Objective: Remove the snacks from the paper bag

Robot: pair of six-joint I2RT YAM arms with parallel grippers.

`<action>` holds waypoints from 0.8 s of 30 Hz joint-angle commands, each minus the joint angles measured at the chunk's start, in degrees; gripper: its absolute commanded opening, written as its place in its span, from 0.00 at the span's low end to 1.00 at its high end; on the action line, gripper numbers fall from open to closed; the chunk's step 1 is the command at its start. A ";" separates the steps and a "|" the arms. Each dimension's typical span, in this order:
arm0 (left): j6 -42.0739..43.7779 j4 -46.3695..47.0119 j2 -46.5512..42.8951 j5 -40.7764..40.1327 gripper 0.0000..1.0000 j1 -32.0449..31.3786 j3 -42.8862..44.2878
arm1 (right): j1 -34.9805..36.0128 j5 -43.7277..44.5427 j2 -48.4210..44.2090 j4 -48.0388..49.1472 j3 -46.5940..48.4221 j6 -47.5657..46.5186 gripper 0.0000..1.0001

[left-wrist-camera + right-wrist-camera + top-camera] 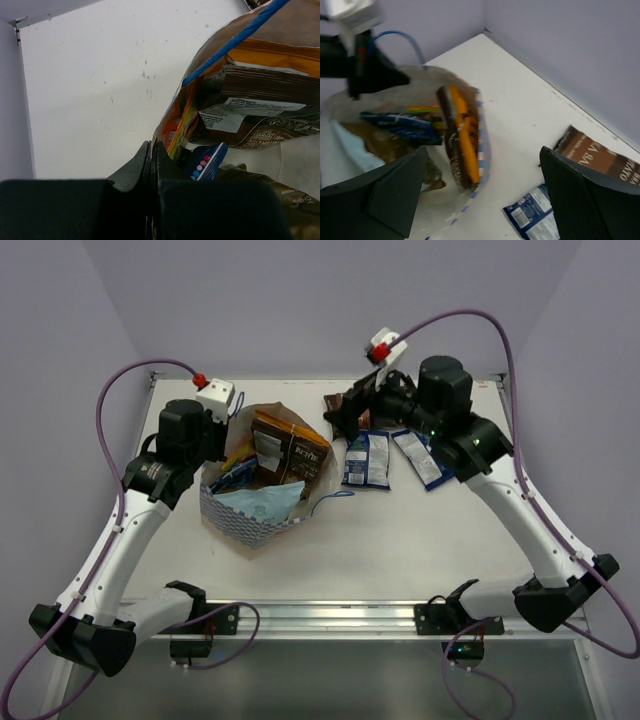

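right wrist: paper bag (420,125) blurred | brown packet (600,155) cut by right edge | top: same packet mostly behind right gripper (345,418)

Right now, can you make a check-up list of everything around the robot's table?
Surface: white table, a few small specks.
Job's things: blue-and-white checkered paper bag open, holding brown chip bags, an orange bag and a blue packet; two small blue packets and another brown bag lie out on the table.
Clutter: nothing seen.
Grippers: left gripper shut at the paper bag's rim, cannot tell if it pinches it; right gripper open and empty, by the bag's mouth.
Cables: purple cables loop above both arms; the bag's blue cord handles stick out from its rim.
Surroundings: plain lilac walls.
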 commanded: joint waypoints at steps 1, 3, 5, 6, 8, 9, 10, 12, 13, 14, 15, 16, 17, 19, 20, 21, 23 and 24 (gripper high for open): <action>1.38 6.94 -1.20 1.33 0.00 -0.28 2.77 | 7.71 -4.49 -1.52 -0.30 -3.47 -8.30 0.96; 1.29 6.94 -1.11 1.86 0.00 -0.28 3.21 | 10.99 -3.96 -0.74 -2.13 -2.42 -9.80 0.95; 1.29 6.94 -1.11 1.95 0.00 -0.28 3.47 | 14.25 -3.43 2.42 -5.73 0.56 -11.56 0.94; 1.20 6.94 -1.20 2.12 0.00 -0.28 3.56 | 15.04 -3.08 3.65 -7.05 1.71 -11.74 0.93; 1.20 6.85 -1.29 2.39 0.00 -0.28 3.65 | 17.67 -4.13 7.60 -11.71 5.14 -13.32 0.93; 1.12 6.85 -1.37 2.39 0.00 -0.28 3.56 | 18.64 -4.92 8.66 -12.85 5.84 -13.84 0.93; 1.29 6.77 -1.46 2.39 0.00 -0.28 3.56 | 20.91 -5.01 10.58 -14.34 6.63 -15.07 0.93; 1.29 6.59 -1.46 2.56 0.00 -0.28 3.74 | 23.47 -4.84 12.70 -15.41 7.25 -15.78 0.94; 1.20 6.59 -1.55 2.56 0.00 -0.28 3.74 | 24.09 -5.10 13.76 -16.11 7.78 -15.78 0.94; 1.20 6.59 -1.55 2.65 0.00 -0.28 3.74 | 24.62 -5.28 15.77 -16.20 7.96 -15.70 0.94; 1.20 6.59 -1.55 2.65 0.00 -0.28 3.74 | 25.06 -5.45 16.66 -16.20 7.96 -15.70 0.94; 1.20 6.59 -1.55 2.74 0.00 -0.28 3.74 | 25.85 -5.45 17.54 -15.86 8.04 -15.70 0.95; 1.20 6.59 -1.64 2.83 0.00 -0.28 3.83 | 26.03 -5.37 19.29 -15.68 8.13 -15.78 0.95; 1.29 6.50 -1.64 2.92 0.00 -0.28 3.83 | 26.65 -4.41 21.23 -15.41 9.00 -16.31 0.95; 1.29 6.41 -1.64 3.00 0.00 -0.28 3.91 | 26.73 -4.05 22.11 -15.33 9.45 -16.31 0.95; 1.29 6.41 -1.64 3.00 0.00 -0.28 3.91 | 26.73 -4.05 23.94 -15.41 9.97 -16.75 0.95; 1.29 6.33 -1.81 3.09 0.00 -0.28 3.91 | 26.82 -4.14 25.45 -15.94 11.64 -17.27 0.95; 1.29 6.33 -1.90 3.18 0.00 -0.28 3.91 | 26.91 -4.13 26.76 -16.03 12.00 -17.97 0.94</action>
